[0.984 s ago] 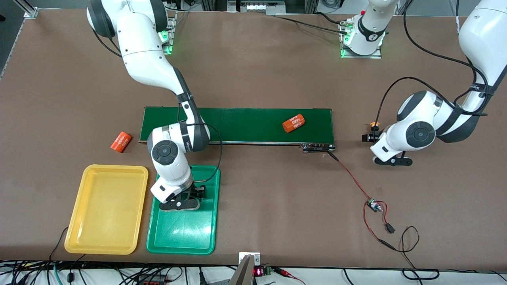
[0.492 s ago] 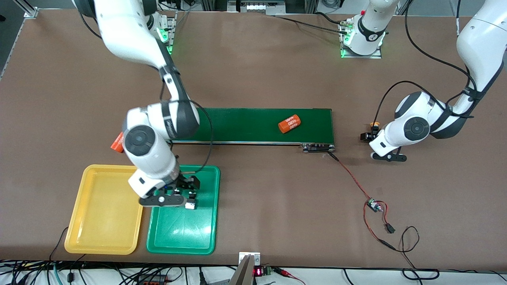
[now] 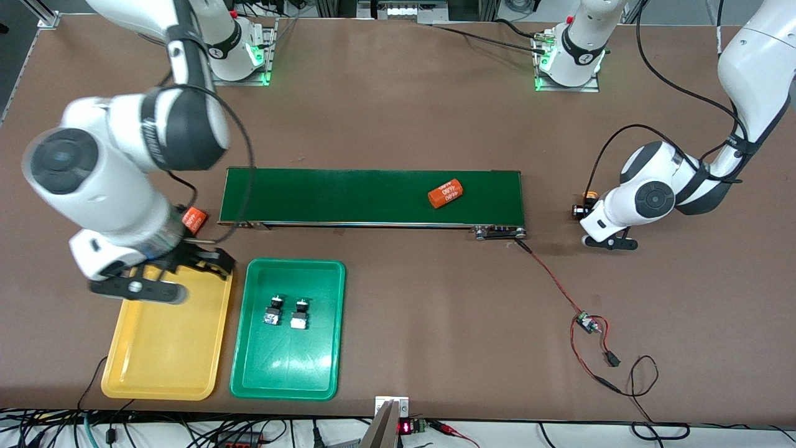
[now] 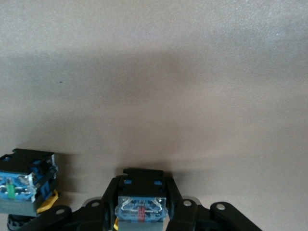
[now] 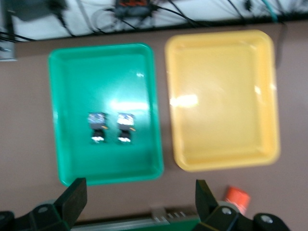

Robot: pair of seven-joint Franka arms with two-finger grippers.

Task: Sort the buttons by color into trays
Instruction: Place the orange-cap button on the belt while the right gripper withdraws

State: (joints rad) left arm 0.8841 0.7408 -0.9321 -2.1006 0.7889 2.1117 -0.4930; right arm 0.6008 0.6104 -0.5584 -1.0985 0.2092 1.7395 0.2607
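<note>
Left wrist view is showing the left end effector pinching one yellow button by its black body. The button is standing on the table, just beside the second yellow button, near the conveyor belt at the left arm's end. I am thinking a straight lift is best, so the neighbour is not being knocked. The right end effector is hovering spread over the yellow tray, so I am planning to clear it before carrying across. Two other buttons are lying in the green tray.
</note>
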